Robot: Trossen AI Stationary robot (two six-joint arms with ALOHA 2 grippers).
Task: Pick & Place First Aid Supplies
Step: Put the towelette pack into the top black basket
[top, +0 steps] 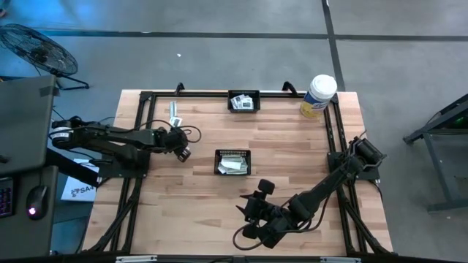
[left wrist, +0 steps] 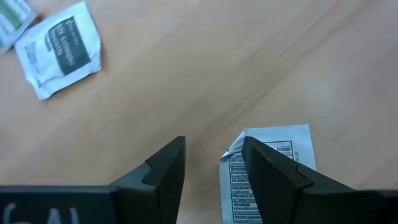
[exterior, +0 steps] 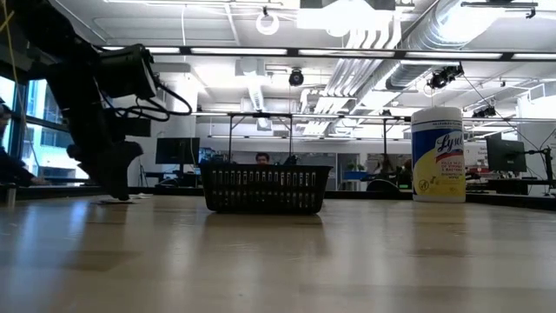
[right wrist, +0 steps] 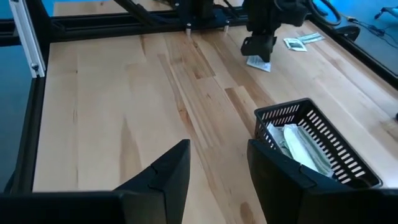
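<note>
Packets on the surface: loose first aid packets (top: 175, 112) lie on the wooden surface (top: 292, 153) near its left back corner, just beside the left claw (top: 184, 152).
Hidden bits: printed packet (left wrist: 268, 174) is partly covered by one left claw finger (left wrist: 273, 180) and cut off at the frame edge, so only part of its text block shows. Can't tell if the finger actually touches it.
Looks: that one is square-ish, white, with dense dark print and a crinkled torn-looking corner. Another white packet (left wrist: 60, 50) with a dark label panel lies well apart from it, and a green-and-white strip (left wrist: 12, 18) is mostly cropped out.
Writing: packet print is too small to read. Canister (exterior: 437, 155) clearly reads "Lysol".
Baskets: middle black basket (top: 232, 162) holds pale packets, back basket (top: 243, 101) holds some too; contents are too small to sort out.
Left claw: fingers apart, low over the surface, nothing pinched between them.
Right claw (right wrist: 217, 168): fingers apart, empty, hanging over the front of the surface near the middle basket.
</note>
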